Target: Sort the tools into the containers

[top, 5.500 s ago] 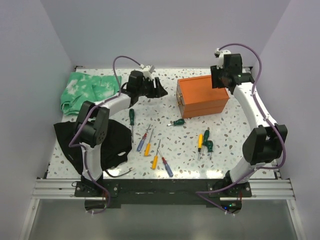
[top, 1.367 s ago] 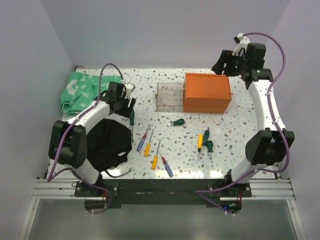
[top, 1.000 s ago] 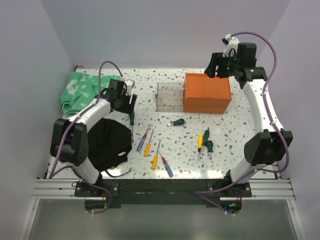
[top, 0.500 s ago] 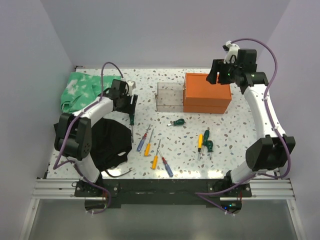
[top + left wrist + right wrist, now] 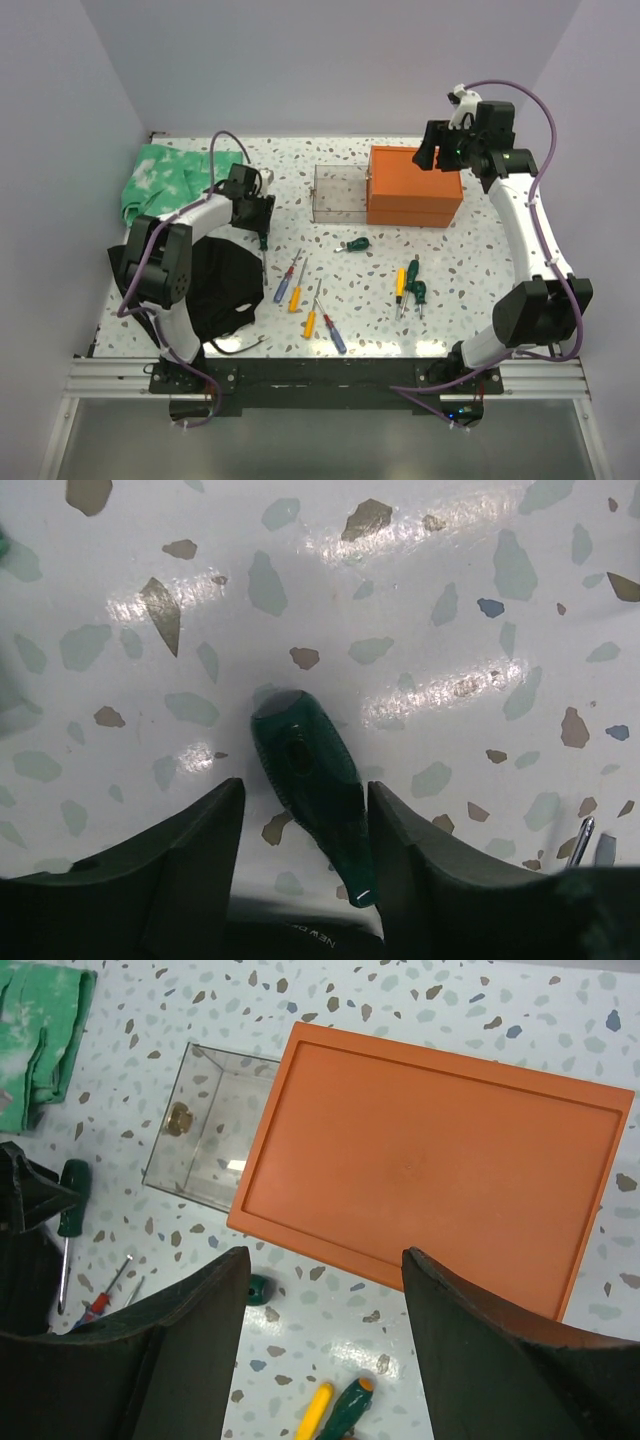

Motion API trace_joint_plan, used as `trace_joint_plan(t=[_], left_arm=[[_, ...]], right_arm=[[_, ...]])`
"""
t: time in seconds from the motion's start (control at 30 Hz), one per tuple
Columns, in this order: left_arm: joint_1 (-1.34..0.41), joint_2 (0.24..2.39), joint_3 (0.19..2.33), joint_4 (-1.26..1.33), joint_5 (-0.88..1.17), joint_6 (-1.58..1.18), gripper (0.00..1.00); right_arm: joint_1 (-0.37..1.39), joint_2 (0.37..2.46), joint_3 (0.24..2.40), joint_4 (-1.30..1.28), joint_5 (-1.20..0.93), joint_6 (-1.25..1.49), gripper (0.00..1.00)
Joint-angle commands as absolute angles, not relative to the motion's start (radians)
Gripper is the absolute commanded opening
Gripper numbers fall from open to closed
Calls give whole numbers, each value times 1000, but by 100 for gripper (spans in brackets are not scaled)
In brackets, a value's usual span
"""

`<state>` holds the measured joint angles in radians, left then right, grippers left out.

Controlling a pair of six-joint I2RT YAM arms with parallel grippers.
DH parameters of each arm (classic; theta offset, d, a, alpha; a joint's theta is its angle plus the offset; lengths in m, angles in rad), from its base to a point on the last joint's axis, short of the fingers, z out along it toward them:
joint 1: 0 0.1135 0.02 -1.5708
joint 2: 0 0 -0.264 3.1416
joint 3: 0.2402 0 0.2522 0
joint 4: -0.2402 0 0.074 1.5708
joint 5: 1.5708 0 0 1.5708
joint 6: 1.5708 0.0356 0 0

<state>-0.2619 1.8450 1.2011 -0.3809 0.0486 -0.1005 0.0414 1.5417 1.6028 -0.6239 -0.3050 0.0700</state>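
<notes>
The orange chest (image 5: 415, 187) stands at the back right, one clear drawer (image 5: 340, 192) pulled out to its left. Screwdrivers lie loose on the speckled table. My left gripper (image 5: 258, 212) is open and low, its fingers on either side of a green-handled screwdriver (image 5: 263, 238). In the left wrist view the green handle (image 5: 310, 780) lies between the fingers (image 5: 200, 840) with a gap on the left side only. My right gripper (image 5: 432, 152) is open and empty above the chest (image 5: 440, 1170). The drawer (image 5: 205, 1125) is empty, with one small brass knob on its front.
A stubby green screwdriver (image 5: 355, 244) lies in front of the drawer. A yellow and a green one (image 5: 405, 280) lie to the right; blue, yellow and red ones (image 5: 297, 290) lie in the middle front. Green cloth (image 5: 170, 185) lies back left, black cloth (image 5: 215, 285) front left.
The chest was turned and its drawer pulled out. My left gripper moved down over the green screwdriver's handle. My right gripper rose a little.
</notes>
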Motion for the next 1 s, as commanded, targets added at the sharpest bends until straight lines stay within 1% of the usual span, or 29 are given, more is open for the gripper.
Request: trace_joint_plan(t=[0.0,0.03,0.17,0.27,0.3,0.37,0.4,0.47,0.5,0.57,0.6,0.63,0.67,0.73,0.8,0.97], left_arm=[[-255,1885,1258,-348,106,-124,51],[-255,1903,1267,-351,112,-121,46],[-253,1945,1325,-364,124,-117,40],[-253,1957,1363,-382,166,-114,16],[-253,1953,1374,-385,202,-112,2],[-249,1931,1419,-382,267,-126,0],[-245,1922,1437,-376,358,-135,0],[-235,1905,1506,-341,457,-199,0],[-233,1904,1528,-318,559,-234,0],[-230,1908,1572,-186,665,-358,0],[-230,1911,1578,-126,725,-474,0],[-230,1922,1575,44,748,-535,0],[-233,1931,1568,125,759,-592,0],[-232,1974,1569,280,714,-739,0],[-238,2020,1635,290,639,-805,0],[-302,2143,1791,259,481,-802,0]], right_arm=[[40,1528,1603,-591,-307,89,66],[38,1529,1600,-591,-307,87,66],[38,1531,1592,-592,-311,92,66],[40,1529,1598,-595,-310,91,66],[38,1529,1598,-597,-305,86,66],[40,1528,1597,-598,-299,80,66],[40,1525,1594,-601,-296,75,66],[40,1520,1586,-603,-287,72,66],[40,1519,1583,-603,-284,72,66],[38,1519,1575,-606,-279,71,66],[40,1523,1572,-604,-278,71,66],[40,1523,1574,-606,-278,71,66],[40,1526,1572,-604,-276,69,66],[38,1535,1581,-607,-272,71,66],[40,1543,1589,-614,-267,64,66],[38,1557,1614,-623,-253,52,66]])
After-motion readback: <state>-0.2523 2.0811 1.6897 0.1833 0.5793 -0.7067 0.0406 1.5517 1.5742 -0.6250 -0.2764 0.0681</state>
